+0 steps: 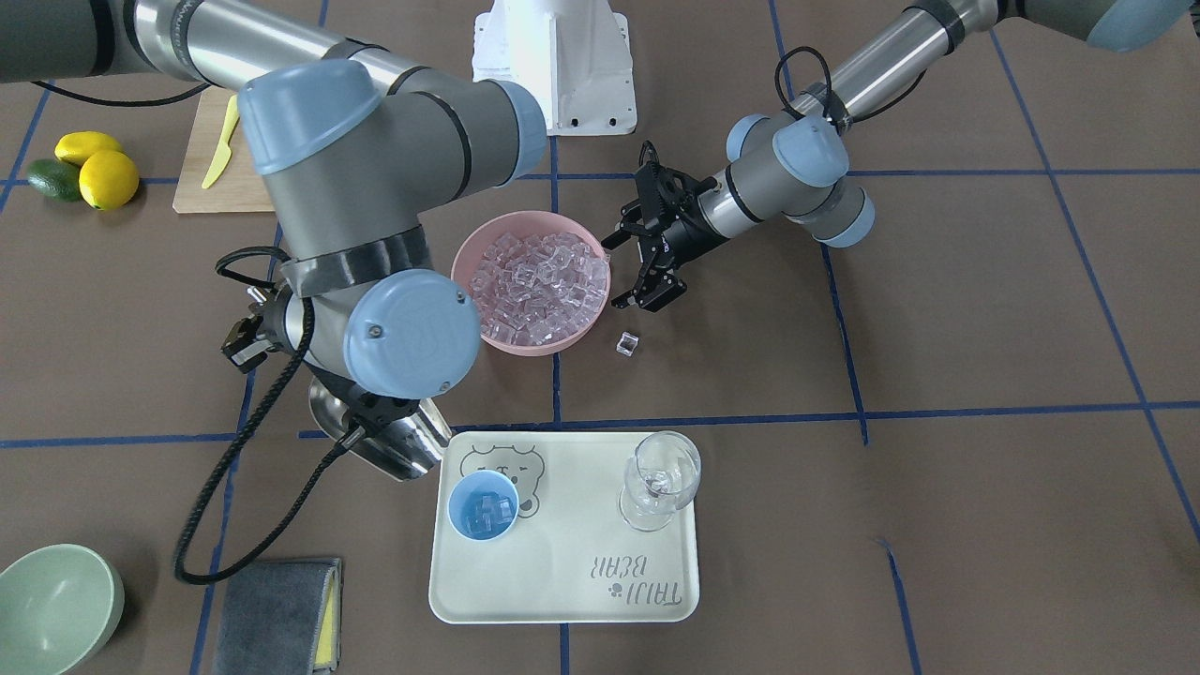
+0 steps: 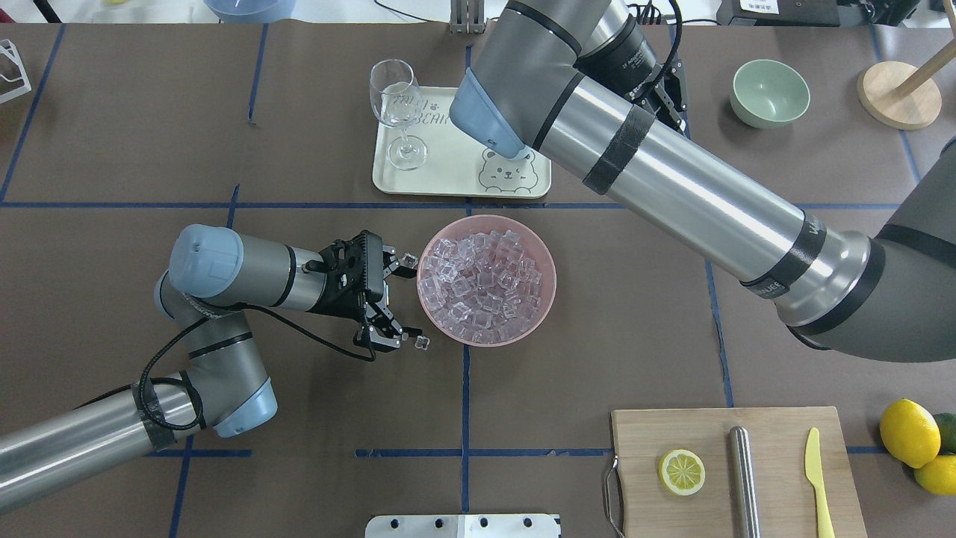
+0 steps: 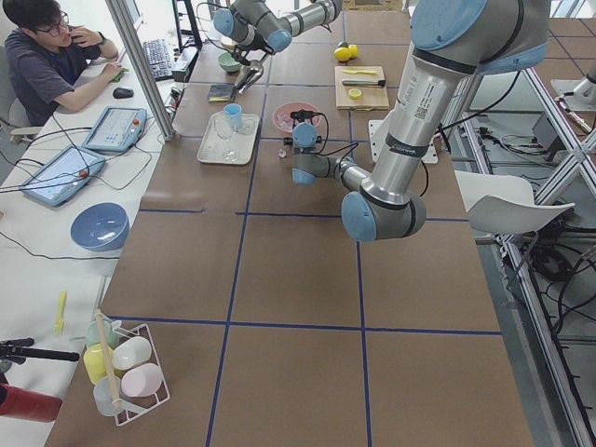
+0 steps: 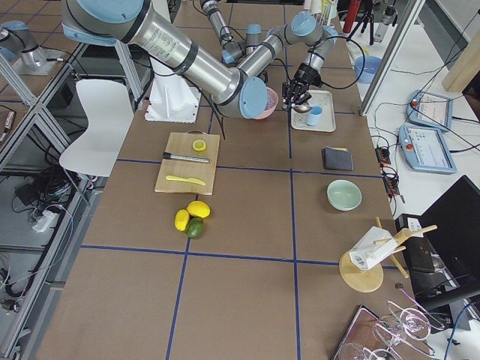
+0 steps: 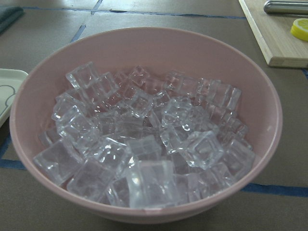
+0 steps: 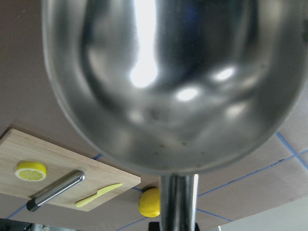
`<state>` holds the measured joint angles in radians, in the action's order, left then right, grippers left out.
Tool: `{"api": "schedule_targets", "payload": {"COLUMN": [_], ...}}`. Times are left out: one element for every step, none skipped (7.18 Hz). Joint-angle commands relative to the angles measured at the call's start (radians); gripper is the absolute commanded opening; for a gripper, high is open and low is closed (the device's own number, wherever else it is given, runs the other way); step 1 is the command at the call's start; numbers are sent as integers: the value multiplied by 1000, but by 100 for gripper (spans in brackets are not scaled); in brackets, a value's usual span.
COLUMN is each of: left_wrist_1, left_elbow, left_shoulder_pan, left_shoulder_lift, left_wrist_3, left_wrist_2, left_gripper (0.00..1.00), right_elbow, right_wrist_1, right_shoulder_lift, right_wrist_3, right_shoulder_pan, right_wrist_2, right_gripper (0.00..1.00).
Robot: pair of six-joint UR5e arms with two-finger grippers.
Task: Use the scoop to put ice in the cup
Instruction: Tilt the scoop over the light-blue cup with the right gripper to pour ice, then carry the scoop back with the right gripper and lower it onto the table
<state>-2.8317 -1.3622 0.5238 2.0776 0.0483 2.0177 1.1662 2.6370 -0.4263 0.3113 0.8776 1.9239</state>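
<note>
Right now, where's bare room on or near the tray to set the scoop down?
On the tray: the strip between cup and wine glass, and the lettered edge farthest from the robot. Off it: open table past the wine glass, on the robot's left. Crowded: around the pink bowl, with scoop, left gripper and a loose ice cube.

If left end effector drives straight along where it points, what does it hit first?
Most likely the near wall of the pink bowl holding the ice; the left end effector points straight at it. Height is unclear.
</note>
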Motion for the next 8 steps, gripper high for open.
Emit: {"api": "schedule_targets", "payload": {"left_wrist_1": [-6, -6, -8, -8, -8, -8, -8, -8], "left_elbow": [0, 2, 0, 2, 0, 0, 0, 0], "left_shoulder_pan": [1, 1, 1, 1, 1, 1, 1, 1], "left_shoulder_lift": [-1, -1, -1, -1, -1, -1, -1, -1], "left_wrist_3": [-1, 1, 1, 1, 1, 1, 1, 1], "left_wrist_2": [0, 1, 1, 1, 0, 1, 0, 1], "left_gripper": [100, 100, 100, 100, 100, 100, 100, 100], "right_elbow": [100, 241, 417, 549, 672, 802, 879, 898], "right_wrist_1": [15, 30, 32, 32, 31, 29, 9, 1], "right_shoulder_lift": [-52, -139, -261, -357, -458, -583, -692, -728], "right_wrist_3": [-9, -71, -111, -209, -265, -364, -430, -472], "right_shoulder_pan": [62, 92, 101, 121, 127, 130, 129, 129], "right_wrist_2": [67, 129, 157, 203, 222, 272, 346, 380], "right_gripper": [0, 0, 0, 0, 0, 0, 0, 0]}}
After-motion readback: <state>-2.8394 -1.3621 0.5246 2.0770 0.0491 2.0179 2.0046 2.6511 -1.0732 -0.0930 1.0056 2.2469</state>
